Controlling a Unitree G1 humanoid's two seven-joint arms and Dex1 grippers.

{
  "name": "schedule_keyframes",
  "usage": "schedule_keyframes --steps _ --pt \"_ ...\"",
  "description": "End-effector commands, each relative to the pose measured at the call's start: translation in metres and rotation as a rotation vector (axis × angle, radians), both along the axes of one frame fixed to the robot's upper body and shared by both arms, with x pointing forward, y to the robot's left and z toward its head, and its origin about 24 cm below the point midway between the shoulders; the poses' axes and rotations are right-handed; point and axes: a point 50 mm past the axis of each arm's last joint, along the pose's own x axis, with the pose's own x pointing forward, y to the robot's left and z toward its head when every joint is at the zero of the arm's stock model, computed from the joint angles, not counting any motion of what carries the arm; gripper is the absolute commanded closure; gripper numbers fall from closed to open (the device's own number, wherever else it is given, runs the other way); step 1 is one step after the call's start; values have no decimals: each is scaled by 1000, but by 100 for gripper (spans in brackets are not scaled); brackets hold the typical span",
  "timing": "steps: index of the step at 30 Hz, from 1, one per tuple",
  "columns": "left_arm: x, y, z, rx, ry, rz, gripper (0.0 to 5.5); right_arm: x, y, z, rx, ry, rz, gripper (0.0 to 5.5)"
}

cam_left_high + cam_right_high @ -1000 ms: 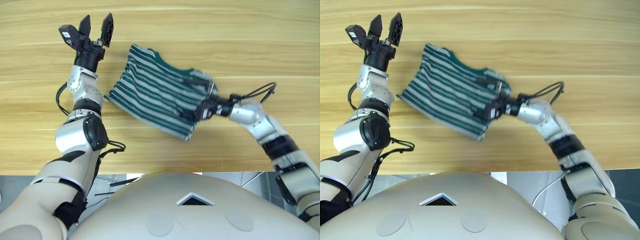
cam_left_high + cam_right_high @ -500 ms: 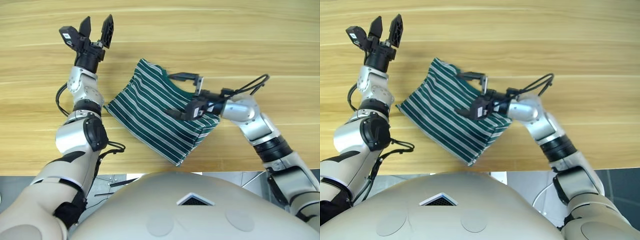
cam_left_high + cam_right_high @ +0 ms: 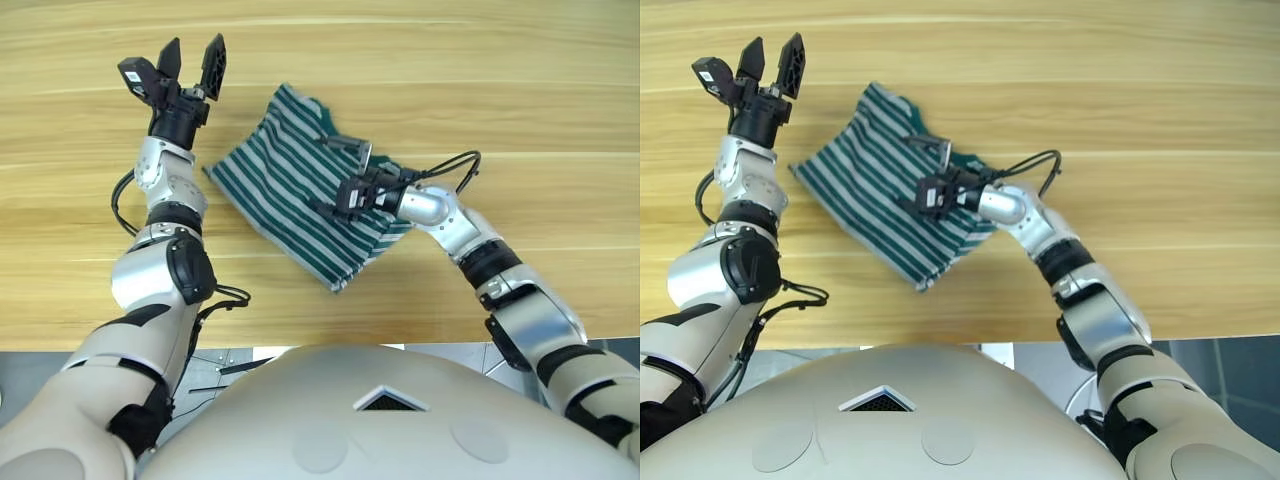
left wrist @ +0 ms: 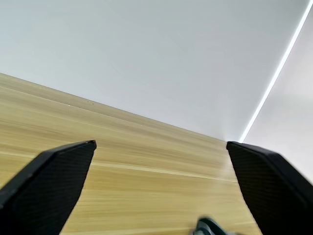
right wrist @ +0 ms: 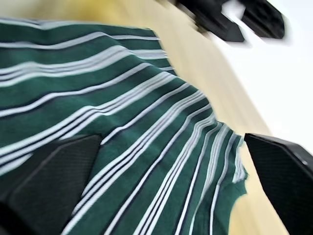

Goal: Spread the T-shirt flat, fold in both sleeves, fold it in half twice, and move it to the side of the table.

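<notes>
T-shirt (image 3: 285,195), green with pale stripes, lay folded into a rough rectangle on the wooden table (image 3: 520,90), set on the diagonal, a little left of the table's middle. One corner pointed toward the near edge, the opposite one toward the far side, where a bit of dark neckline showed. Cloth was not quite flat: the right-hand edge was rumpled and the stripes fanned out there. Right gripper (image 3: 331,175) sat over the right half of the shirt, arm coming in from the near right. Its fingers (image 5: 54,171) were spread wide, with striped cloth lying across the whole gap between them and nothing pinched. Could not tell whether the fingertips pressed on the fabric or sat just above it. Left gripper (image 3: 195,58) was at the far left, well apart from the shirt's far corner, pointing away toward the far side. Its fingers (image 4: 49,181) were also wide apart and held nothing, with bare tabletop and a pale wall beyond them. The shirt's left corner lay just beside the left forearm.
</notes>
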Motion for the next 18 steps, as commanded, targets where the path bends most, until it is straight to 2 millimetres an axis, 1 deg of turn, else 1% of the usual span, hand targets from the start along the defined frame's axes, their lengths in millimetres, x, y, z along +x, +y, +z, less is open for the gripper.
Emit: schedule_keyframes --steps 1,3,7,9,11,13,15,18 --pt "-2 1 0 12 -11 1 54 12 -29 -26 12 24 -388 10" --pt "-3 2 0 14 -14 1 54 10 -27 -31 78 30 -479 10" --pt "-4 1 -1 16 -19 -2 54 -5 -12 -40 174 73 -546 10" --pt "-4 1 -1 17 -21 -3 54 -18 1 -43 199 77 -522 10" --pt "-5 0 -2 18 -22 -6 54 -30 11 -41 261 103 -543 10" --pt "-5 0 -2 20 -24 -8 54 -41 20 -32 343 124 -576 10" --pt "-5 0 -2 22 -25 -10 54 -50 26 -18 417 144 -592 10" --pt "-6 -1 -3 24 -25 -13 54 -57 29 4 488 170 -600 10"
